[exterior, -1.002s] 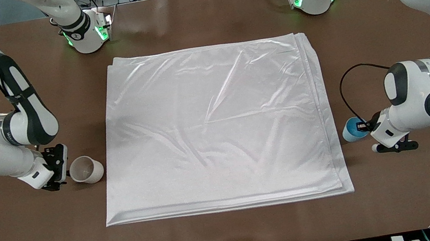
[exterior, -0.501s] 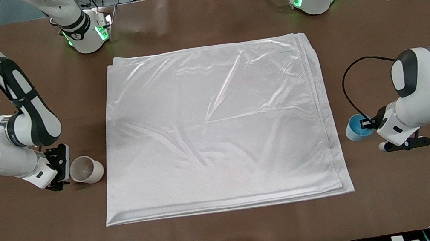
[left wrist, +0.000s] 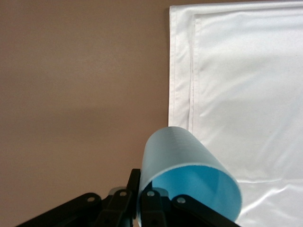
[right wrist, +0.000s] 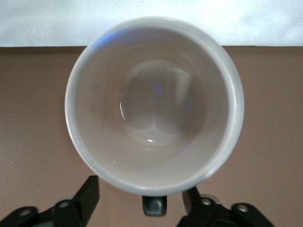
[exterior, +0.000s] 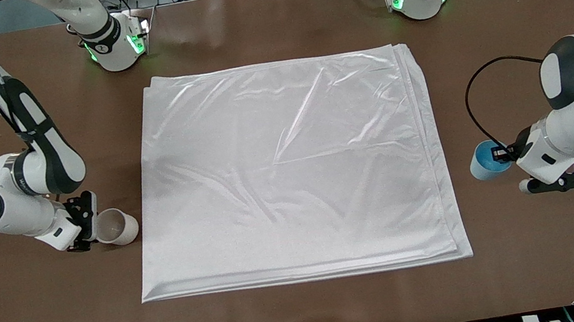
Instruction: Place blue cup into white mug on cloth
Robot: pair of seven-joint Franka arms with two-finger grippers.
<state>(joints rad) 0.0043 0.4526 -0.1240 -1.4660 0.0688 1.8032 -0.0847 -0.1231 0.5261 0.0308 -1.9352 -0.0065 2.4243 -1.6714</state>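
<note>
Left gripper (exterior: 500, 153) clamped the rim of the blue cup (exterior: 483, 161) — held over bare table, just off the cloth (exterior: 288, 166) edge at the left arm's end. Right gripper (exterior: 87, 226) — fingers apart, straddling the white mug (exterior: 116, 226) handle beside the cloth.

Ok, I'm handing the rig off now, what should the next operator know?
Left gripper: shut on the blue cup at its rim, over the table beside the cloth, left arm's end.
Right gripper: open, fingers either side of the white mug handle; mug on the table beside the cloth.
Done: cup gripped.
Left: grip mug, set it on cloth, put cup in.
</note>
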